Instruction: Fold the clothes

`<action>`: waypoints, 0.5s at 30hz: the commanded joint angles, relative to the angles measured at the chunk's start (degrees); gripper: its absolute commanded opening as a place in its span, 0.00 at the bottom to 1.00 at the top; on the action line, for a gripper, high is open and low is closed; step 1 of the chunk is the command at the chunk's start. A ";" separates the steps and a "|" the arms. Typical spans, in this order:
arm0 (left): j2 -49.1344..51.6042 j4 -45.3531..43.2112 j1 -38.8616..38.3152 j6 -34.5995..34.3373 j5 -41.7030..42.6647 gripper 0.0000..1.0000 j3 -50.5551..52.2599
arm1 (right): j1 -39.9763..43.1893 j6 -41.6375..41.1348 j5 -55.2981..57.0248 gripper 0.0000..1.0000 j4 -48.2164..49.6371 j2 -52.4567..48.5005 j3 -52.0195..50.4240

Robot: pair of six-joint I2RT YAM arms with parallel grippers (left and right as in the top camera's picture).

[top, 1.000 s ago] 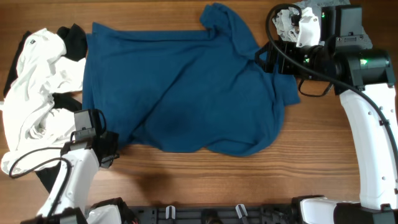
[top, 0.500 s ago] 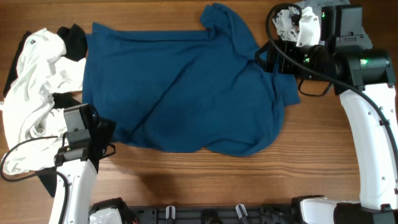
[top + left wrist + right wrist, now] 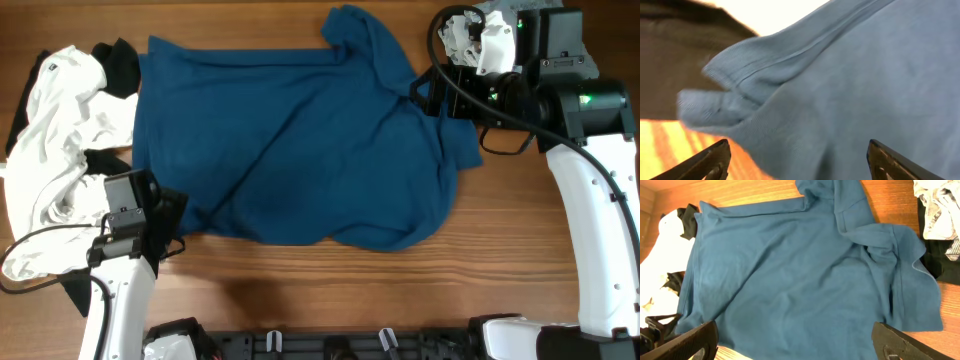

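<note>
Across brown wooden table [image 3: 300, 275], large teal-blue thin-cloth shirt [image 3: 290, 150] lies spread, rumpled — limp, light, will sag. Left gripper [image 3: 797, 160] spread wide over shirt corner, holding nothing; right gripper [image 3: 795, 340] likewise — pinch hemmed corners.

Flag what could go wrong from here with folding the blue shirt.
The left gripper is open by the curled hem corner of the shirt; closing could pinch a doubled layer.
The white garment lies against the shirt's left edge and may get dragged along.
The sleeve near the right gripper lies bunched; folding could trap creases.
</note>
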State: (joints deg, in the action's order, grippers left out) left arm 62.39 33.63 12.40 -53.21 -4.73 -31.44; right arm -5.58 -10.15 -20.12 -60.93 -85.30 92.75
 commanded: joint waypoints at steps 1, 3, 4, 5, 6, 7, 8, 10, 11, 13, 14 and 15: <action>-0.42 3.30 0.26 0.52 -1.20 0.88 -1.20 | -0.46 1.18 -0.42 0.98 0.26 -0.66 -0.48; -0.39 4.28 0.26 0.50 -1.42 0.88 -1.20 | -0.46 1.18 -0.31 0.98 0.26 -0.66 -0.48; -0.35 4.31 0.26 0.48 -1.92 0.88 -1.20 | -0.46 1.18 -0.33 0.98 0.31 -0.66 -0.48; -0.35 4.13 0.26 0.48 -2.49 0.88 -1.20 | -0.46 1.16 -0.31 0.99 0.39 -0.66 -0.48; -0.35 4.00 0.26 0.48 -2.91 0.88 -1.20 | -0.46 1.14 -0.33 0.98 0.46 -0.66 -0.48; -0.35 3.78 0.26 0.46 -3.52 0.88 -1.20 | -0.46 1.14 -0.33 0.98 0.46 -0.66 -0.48; -0.35 3.72 0.26 0.46 -3.54 0.88 -1.20 | -0.46 1.16 -0.33 0.98 0.44 -0.66 -0.48; -0.26 3.76 0.26 0.46 -3.54 0.87 -1.18 | -0.46 1.11 -0.35 0.98 0.46 -0.66 -0.48; -0.09 3.74 0.26 0.44 -3.54 0.87 -1.14 | -0.46 1.11 -0.37 0.99 0.46 -0.66 -0.48; 0.61 3.72 0.26 -0.17 -3.52 0.87 -1.14 | -0.46 1.07 -0.37 0.98 0.48 -0.66 -0.48; 1.07 3.72 0.26 -0.87 -3.52 0.87 -1.14 | -0.46 1.07 -0.37 0.98 0.46 -0.66 -0.48; 1.62 3.69 0.26 -1.55 -3.50 0.87 -1.14 | -0.46 1.07 -0.37 0.99 0.46 -0.66 -0.48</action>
State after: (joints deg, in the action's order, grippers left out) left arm 62.54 37.52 12.40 -53.25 -6.72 -31.48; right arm -5.58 -10.15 -20.12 -60.80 -85.30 92.75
